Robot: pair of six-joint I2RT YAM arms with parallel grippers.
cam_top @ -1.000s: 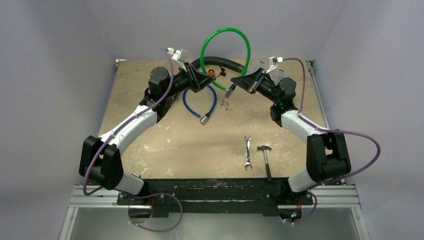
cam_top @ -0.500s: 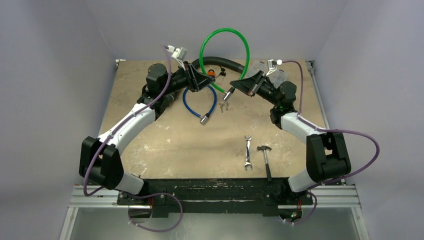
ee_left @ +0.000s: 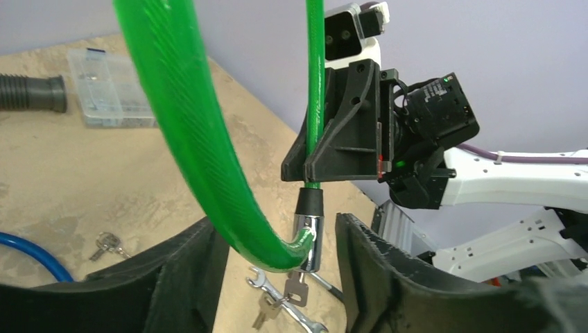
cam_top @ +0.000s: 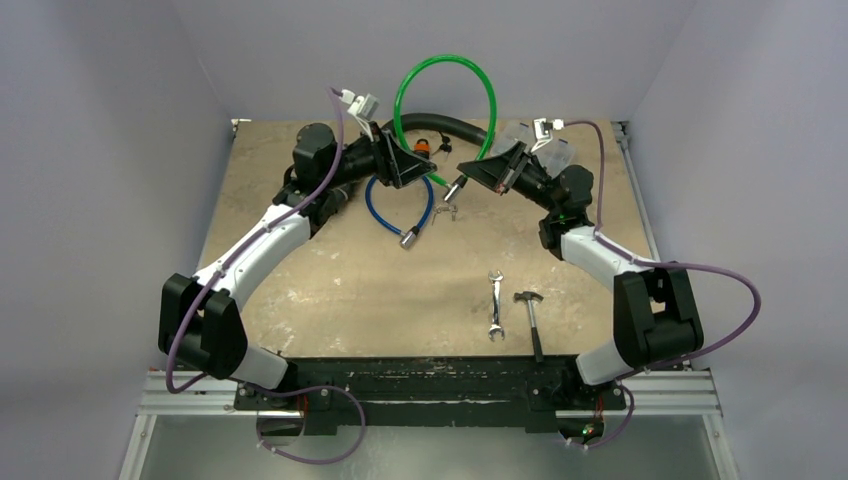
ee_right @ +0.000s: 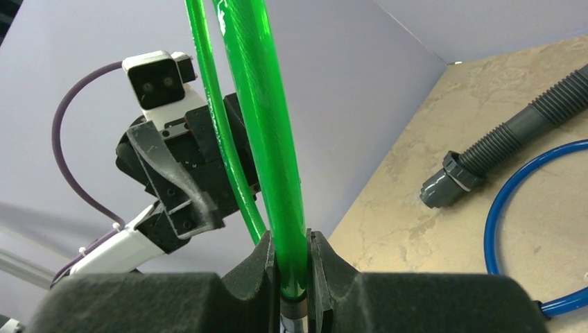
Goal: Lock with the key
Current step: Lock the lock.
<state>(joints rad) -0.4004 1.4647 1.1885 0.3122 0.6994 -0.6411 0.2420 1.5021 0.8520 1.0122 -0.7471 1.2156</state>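
The right gripper [ee_right: 291, 258] is pinched narrow on the green cable lock [ee_right: 267, 125]. Its fingers [ee_right: 253, 267] press both sides of the cable just above the black collar. Straight down at 6 o'clock from that grip hangs the chrome lock barrel [ee_left: 307, 243], upright and clear of the table [cam_top: 300, 290]. A key [ee_left: 297, 288] hangs from the barrel's underside with a second one dangling beside it.

The left gripper [ee_left: 277, 239] stands wide, its jaws well apart, with the barrel between them, nearer the 3 o'clock jaw. The cable's other end curves into the barrel's side and passes just beside the finger [ee_left: 187, 277] at 9 o'clock. Whether they touch cannot be told.

From above, the two grippers face each other at the far middle of the table, left at 9 o'clock of the barrel and right at 3 o'clock. The green loop arches away toward 12 o'clock above both.

A blue cable lock [cam_top: 400, 205] lies on the table at 6 o'clock of the left gripper, with a small key ring [ee_left: 105, 243] near it. A black corrugated hose [cam_top: 455, 125] lies at 12 o'clock, with a clear parts box [ee_left: 111, 90] just beside its end. A wrench [cam_top: 495, 305] and hammer [cam_top: 532, 320] lie side by side at 5 o'clock, well apart from the grippers.
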